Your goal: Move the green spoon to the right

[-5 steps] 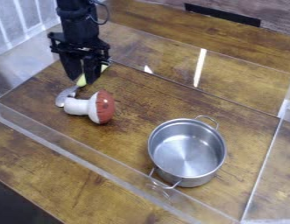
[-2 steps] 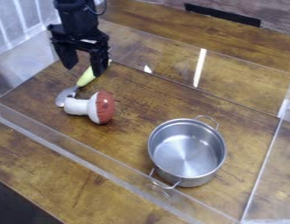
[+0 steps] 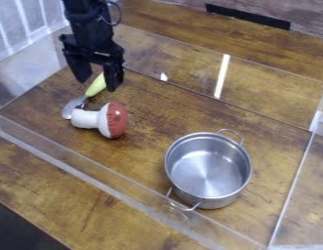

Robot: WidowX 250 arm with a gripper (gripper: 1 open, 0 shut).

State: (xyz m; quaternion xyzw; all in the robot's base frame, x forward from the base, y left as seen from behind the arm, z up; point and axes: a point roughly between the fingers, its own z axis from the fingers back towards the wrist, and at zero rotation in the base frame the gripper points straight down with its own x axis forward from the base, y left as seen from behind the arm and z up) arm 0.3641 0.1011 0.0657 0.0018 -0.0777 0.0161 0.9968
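The green spoon point(image 3: 88, 92) lies on the wooden table at the left, its yellow-green handle pointing up toward the gripper and its silver bowl point(image 3: 72, 109) lower left, beside the mushroom. My black gripper point(image 3: 95, 76) points straight down over the handle's upper end, open, one finger on each side of it. Part of the handle is hidden behind the fingers. Whether the fingers touch the spoon I cannot tell.
A toy mushroom point(image 3: 102, 118) with red cap and white stem lies right next to the spoon's bowl. A round steel pot point(image 3: 208, 170) with two handles stands at the lower right. Clear plastic walls point(image 3: 86, 168) enclose the table area.
The jaws have spread from nearly closed around the spoon's handle to wide open. The spoon still lies on the table.
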